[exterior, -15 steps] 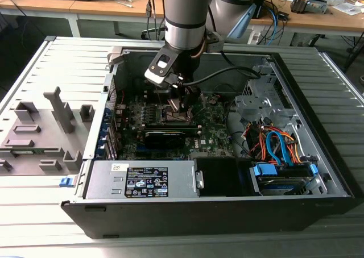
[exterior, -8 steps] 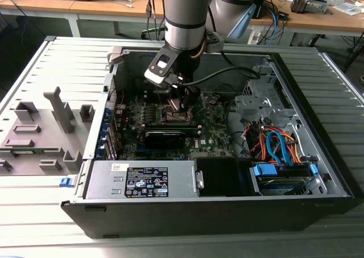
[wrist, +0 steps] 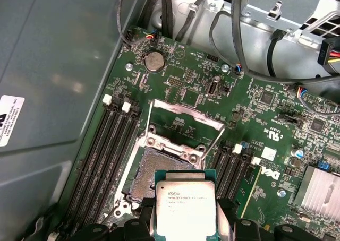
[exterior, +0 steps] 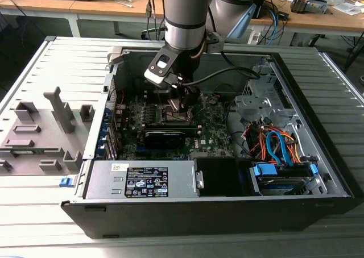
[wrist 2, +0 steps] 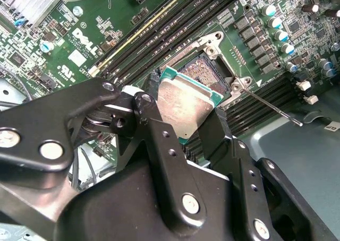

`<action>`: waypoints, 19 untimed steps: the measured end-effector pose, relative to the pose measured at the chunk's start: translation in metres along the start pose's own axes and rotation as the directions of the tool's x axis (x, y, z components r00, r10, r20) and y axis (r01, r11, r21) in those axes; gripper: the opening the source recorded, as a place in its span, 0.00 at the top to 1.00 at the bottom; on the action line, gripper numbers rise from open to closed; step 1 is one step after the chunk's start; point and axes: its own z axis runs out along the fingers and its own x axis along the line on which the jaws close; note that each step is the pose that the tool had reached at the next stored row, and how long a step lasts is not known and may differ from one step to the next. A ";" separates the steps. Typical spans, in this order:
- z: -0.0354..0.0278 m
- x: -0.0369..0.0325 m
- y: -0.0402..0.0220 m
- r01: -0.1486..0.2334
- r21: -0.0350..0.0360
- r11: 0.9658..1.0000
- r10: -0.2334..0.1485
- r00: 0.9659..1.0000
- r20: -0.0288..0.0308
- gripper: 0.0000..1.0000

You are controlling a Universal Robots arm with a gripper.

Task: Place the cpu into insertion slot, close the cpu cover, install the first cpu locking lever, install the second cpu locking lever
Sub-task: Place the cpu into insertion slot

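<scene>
Wooden desks strewn with cables are seen behind a grey slatted worktop, on which an open computer case is laid flat. In the exterior view a grey moulded fixture is found at nine o'clock from the case, a power supply at six o'clock from the green motherboard, and a bundle of orange and blue cables at four o'clock. The arm's hand is positioned over the middle of the board. In both wrist views the cpu is seen pinched by opposite edges between the black fingers, its metal top turned toward the cameras, and held just over one edge of the insertion slot, whose dark contact field is exposed. Whether chip and slot touch cannot be told. The cpu cover is swung up clear of the slot, and a thin locking lever is seen angled away from it.
</scene>
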 end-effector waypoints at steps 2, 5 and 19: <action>0.0001 0.0000 0.0000 -0.001 0.000 1.000 0.001 1.000 0.000 0.46; 0.0001 0.0000 0.0000 -0.004 0.000 1.000 0.004 1.000 0.000 0.46; 0.0010 0.0000 0.0000 -0.015 0.000 1.000 0.015 1.000 0.001 0.46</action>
